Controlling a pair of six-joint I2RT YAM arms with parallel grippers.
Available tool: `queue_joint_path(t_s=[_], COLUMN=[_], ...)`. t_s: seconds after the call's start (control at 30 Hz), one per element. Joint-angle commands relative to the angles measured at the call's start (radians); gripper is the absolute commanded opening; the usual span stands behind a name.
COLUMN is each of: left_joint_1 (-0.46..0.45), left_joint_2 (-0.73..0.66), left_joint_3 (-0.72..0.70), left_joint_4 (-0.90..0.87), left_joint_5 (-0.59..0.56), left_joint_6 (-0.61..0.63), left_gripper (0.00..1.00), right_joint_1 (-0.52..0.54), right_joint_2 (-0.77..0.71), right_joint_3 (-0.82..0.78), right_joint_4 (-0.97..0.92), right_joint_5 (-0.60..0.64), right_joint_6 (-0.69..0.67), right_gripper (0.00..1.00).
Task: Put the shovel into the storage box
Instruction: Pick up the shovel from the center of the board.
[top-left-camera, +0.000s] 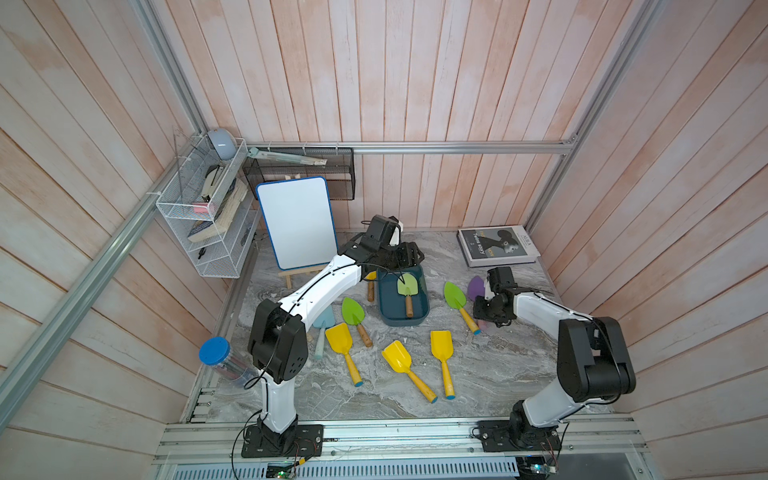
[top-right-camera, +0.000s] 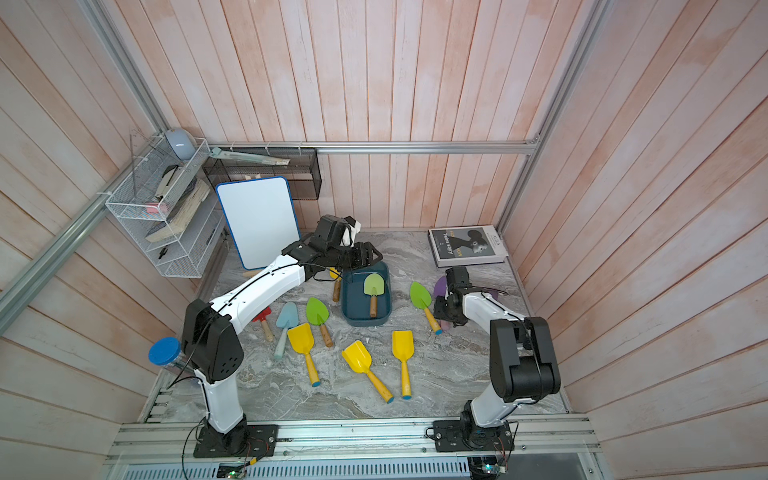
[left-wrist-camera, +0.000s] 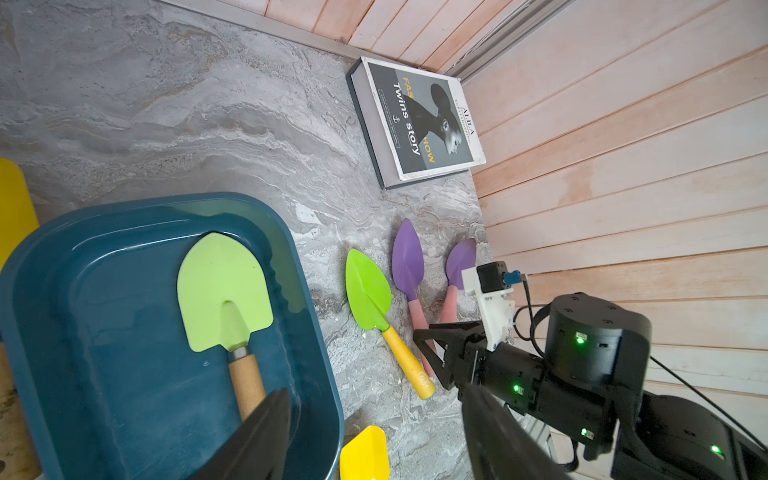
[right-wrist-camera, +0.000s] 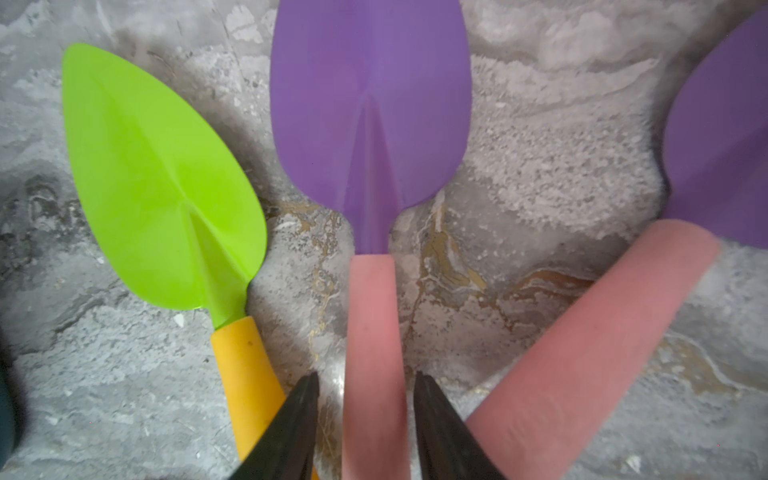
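Observation:
The storage box (top-left-camera: 384, 316) (top-right-camera: 347, 316) (left-wrist-camera: 316, 332) is a dark teal tub at mid-table. A pale green shovel (top-left-camera: 405, 286) (top-right-camera: 373, 286) (left-wrist-camera: 224, 291) with a wooden handle lies inside it. My left gripper (top-left-camera: 409, 257) (left-wrist-camera: 378, 390) hovers open over the box's far end, holding nothing. My right gripper (top-left-camera: 484, 318) (right-wrist-camera: 365, 374) is low at the right, open. Its jaws straddle the pink handle of a purple shovel (right-wrist-camera: 370, 104) (left-wrist-camera: 407, 257), with a small gap on each side. A second purple shovel (right-wrist-camera: 723, 145) lies close beside it.
A bright green shovel (right-wrist-camera: 158, 178) (top-left-camera: 455, 295) with a yellow handle lies just beside the right gripper. Three yellow scoops (top-left-camera: 397, 357), a green shovel (top-left-camera: 353, 311) and a pale blue one (top-left-camera: 324, 322) lie in front. A book (top-left-camera: 496, 245), whiteboard (top-left-camera: 297, 222) and wire rack (top-left-camera: 203, 216) stand at the back.

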Motion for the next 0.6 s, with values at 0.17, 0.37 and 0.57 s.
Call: queue_joint_path(t_s=[0.17, 0.37, 0.57], left_joint_1=[0.002, 0.001, 0.001], left_joint_2=[0.023, 0.021, 0.016], left_joint_3=[-0.006, -0.01, -0.015], left_joint_4=[0.027, 0.032, 0.035], left_joint_5=[0.023, 0.03, 0.032], left_joint_6=[0.006, 0.003, 0.002], left_gripper=[0.71, 0.71, 0.71], right_joint_1=[0.005, 0.01, 0.017], right_joint_2=[0.011, 0.019, 0.033], right_joint_3=[-0.013, -0.023, -0.027], right_joint_4=[-0.007, -0.003, 0.001], right_joint_5=[0.02, 0.014, 0.014], right_joint_6=[-0.004, -0.004, 0.0], right_gripper=[0.37, 0.36, 0.33])
